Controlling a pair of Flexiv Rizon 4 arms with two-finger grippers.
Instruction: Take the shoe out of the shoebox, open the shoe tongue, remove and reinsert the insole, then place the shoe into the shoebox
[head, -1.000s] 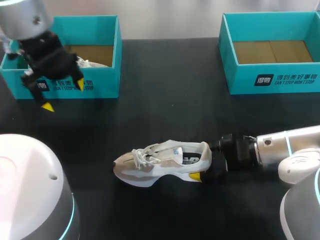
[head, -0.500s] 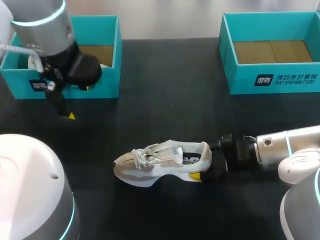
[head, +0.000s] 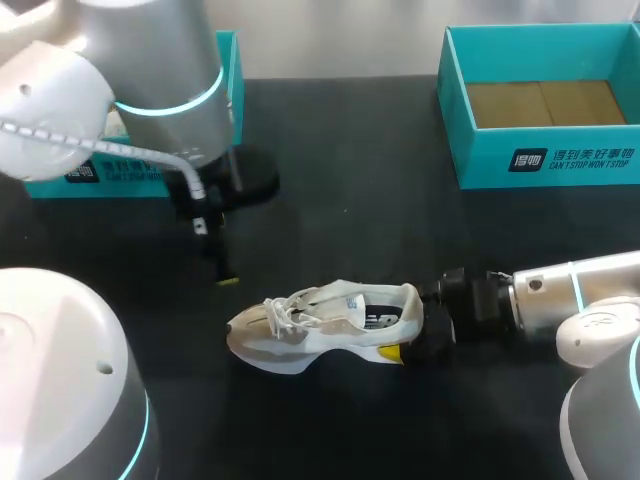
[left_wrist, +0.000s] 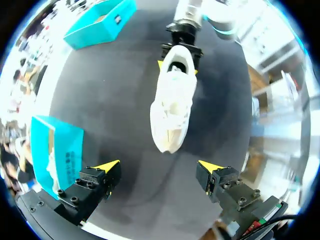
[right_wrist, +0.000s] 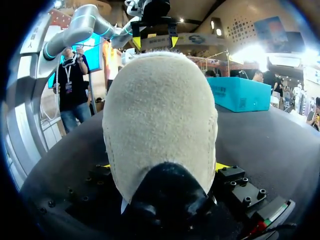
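Note:
A white and beige shoe (head: 325, 322) stands upright on the black table, toe to the left. My right gripper (head: 408, 340) is shut on its heel, a yellow tip on each side; from the right wrist the heel (right_wrist: 160, 120) fills the space between the fingers. My left gripper (head: 220, 268) hangs open just behind and left of the toe. From the left wrist, the shoe (left_wrist: 175, 100) lies ahead of the left gripper (left_wrist: 159, 167), whose fingers stand wide apart with nothing between them. The left shoebox (left_wrist: 62, 145) holds another white shoe.
The teal left shoebox (head: 232, 60) at the back left is mostly hidden by my left arm (head: 150, 90). A second teal box (head: 545, 150) sits at the back right, with bare cardboard floor showing. Dark tabletop lies between the boxes and around the shoe.
My left arm has swung from in front of the left shoebox rightward and nearer, ending close to the shoe's toe. The right arm and the shoe have not moved.

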